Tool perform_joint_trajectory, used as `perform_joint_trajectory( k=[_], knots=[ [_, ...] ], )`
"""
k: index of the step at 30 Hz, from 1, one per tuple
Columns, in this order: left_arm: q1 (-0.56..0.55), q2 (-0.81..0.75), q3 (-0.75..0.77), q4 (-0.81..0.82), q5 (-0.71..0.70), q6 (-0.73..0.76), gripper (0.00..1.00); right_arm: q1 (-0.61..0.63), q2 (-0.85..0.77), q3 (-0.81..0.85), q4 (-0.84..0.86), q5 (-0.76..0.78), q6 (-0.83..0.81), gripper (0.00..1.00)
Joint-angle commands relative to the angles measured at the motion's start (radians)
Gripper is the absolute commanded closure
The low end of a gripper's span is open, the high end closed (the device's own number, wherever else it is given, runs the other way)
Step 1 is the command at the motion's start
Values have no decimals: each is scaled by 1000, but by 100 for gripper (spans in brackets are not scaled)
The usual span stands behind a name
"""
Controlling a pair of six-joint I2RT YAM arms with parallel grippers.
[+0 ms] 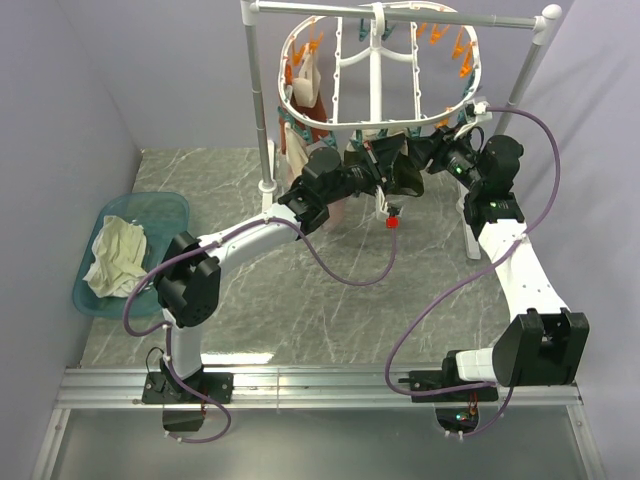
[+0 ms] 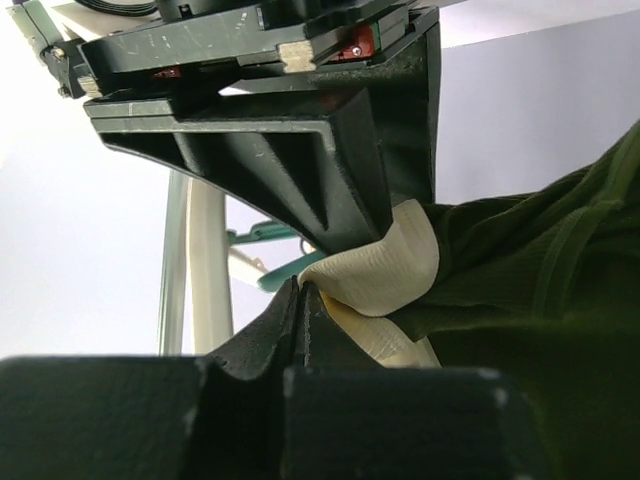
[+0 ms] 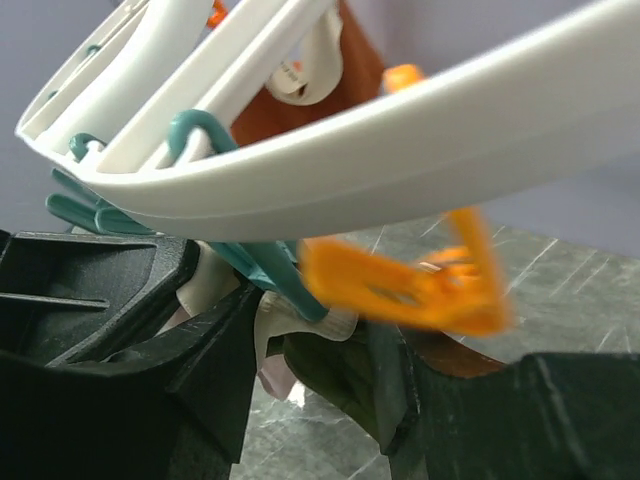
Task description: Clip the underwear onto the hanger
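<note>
The white oval hanger (image 1: 378, 60) hangs from a rail at the back centre. The dark olive underwear (image 1: 405, 172) is held up just under its near rim. My left gripper (image 1: 388, 165) is shut on its pale beige waistband (image 2: 385, 270); in the left wrist view the jaws (image 2: 300, 287) meet on the band. My right gripper (image 1: 432, 152) is just right of it under the rim (image 3: 400, 150), with its jaws apart (image 3: 320, 340) around the hanging underwear (image 3: 340, 370). A teal clothespin (image 3: 265, 260) reaches down onto the waistband. An orange clothespin (image 3: 400, 290) beside it is blurred.
The white pole stand (image 1: 262, 110) carries the hanger. Pinkish-beige and rust-red garments (image 1: 305, 95) hang on the hanger's left side. A teal basket (image 1: 160, 200) with a cream-white cloth (image 1: 118, 250) sits at the left on the grey marbled table.
</note>
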Motion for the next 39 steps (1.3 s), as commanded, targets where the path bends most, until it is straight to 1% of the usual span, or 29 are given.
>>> perform_joint_trajectory(
  k=[1,4,9,11,20,22,25,26,28,29,31,34,35,37,39],
  knots=[
    [4,9,39,23,-5,12,99,3,-9,42,7,-16,18,48],
    [6,10,38,26,-2,15,100,0,-20,46,7,-22,26,45],
    [7,7,30,26,-9,23,100,-11,-49,61,-4,-57,50,33],
    [9,4,15,32,-11,29,100,-40,-67,65,-9,-87,67,29],
    [7,-40,-91,66,-31,66,100,-71,-142,72,-53,-160,106,22],
    [9,-46,-112,76,-37,72,98,-78,-153,76,-73,-177,110,19],
    [7,-65,-149,93,-40,77,86,-83,-167,76,-107,-188,98,17],
    [7,-74,-158,98,-46,74,77,-88,-171,75,-116,-189,93,17],
    [7,-83,-181,106,-55,75,68,-89,-184,72,-143,-196,81,17],
    [7,-95,-200,109,-61,74,59,-94,-188,70,-151,-197,77,16],
    [4,-111,-221,118,-69,73,51,-97,-205,67,-177,-197,61,16],
    [1,-145,-275,139,-81,66,24,-109,-225,62,-212,-206,41,15],
    [-2,-166,-289,144,-83,61,9,-112,-230,62,-222,-208,34,15],
    [-8,-190,-330,156,-103,55,2,-127,-251,56,-257,-216,12,15],
    [-19,-232,-378,162,-126,44,1,-143,-274,50,-291,-220,-14,14]
  ],
)
